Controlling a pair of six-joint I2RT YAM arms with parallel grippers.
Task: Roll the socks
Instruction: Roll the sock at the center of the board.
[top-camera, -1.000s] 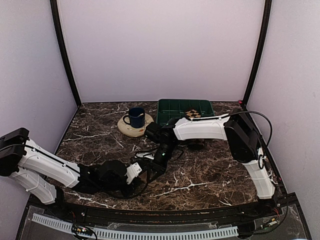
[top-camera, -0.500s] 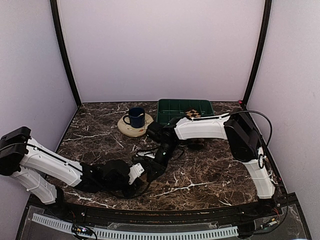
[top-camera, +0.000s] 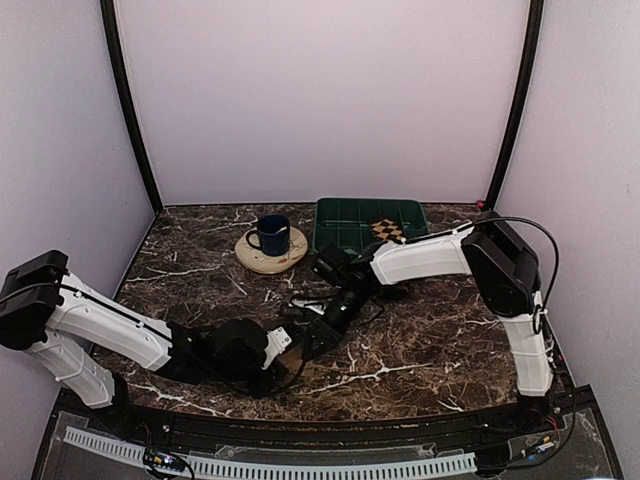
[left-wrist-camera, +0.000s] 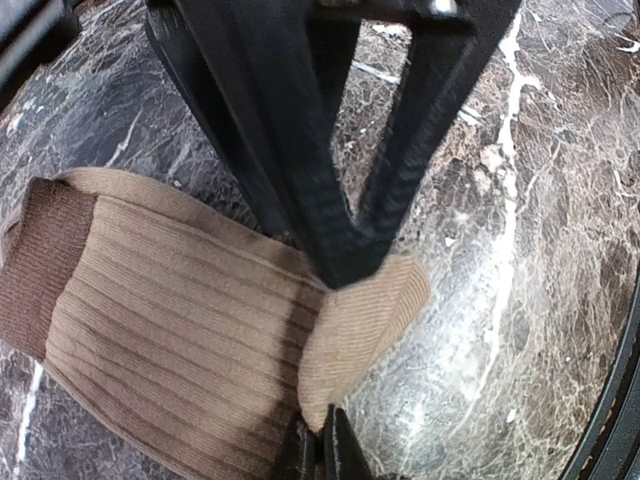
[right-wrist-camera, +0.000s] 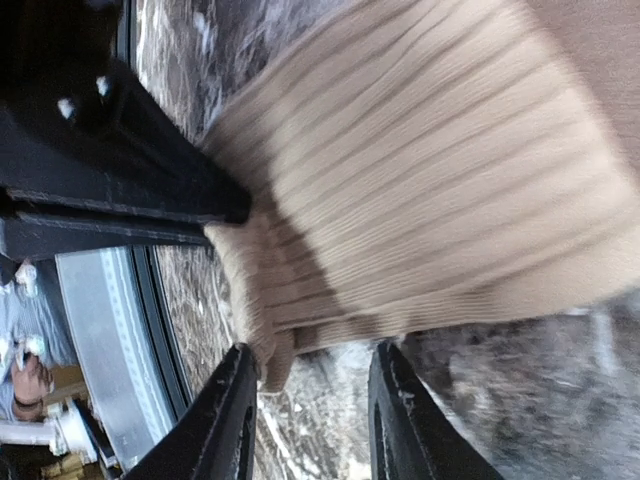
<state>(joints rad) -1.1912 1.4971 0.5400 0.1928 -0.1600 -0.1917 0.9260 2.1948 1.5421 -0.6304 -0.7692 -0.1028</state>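
On the marble table (top-camera: 430, 330), toward the middle of its near edge, a ribbed tan sock (left-wrist-camera: 180, 320) lies flat with one end folded over. The left gripper (left-wrist-camera: 320, 445), fingers pressed together, nips the sock's edge. The right gripper (right-wrist-camera: 315, 352) straddles the folded end, fingers apart. At the far edge, the argyle sock (top-camera: 387, 229) rests in a green tray (top-camera: 340, 213).

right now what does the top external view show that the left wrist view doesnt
Only top external: the blue mug on a round disc, and the green tray holding the argyle sock. Only left wrist: the tan sock close up, with its ribbing and brown end. Both: the marble table, and the left gripper and right gripper close together.
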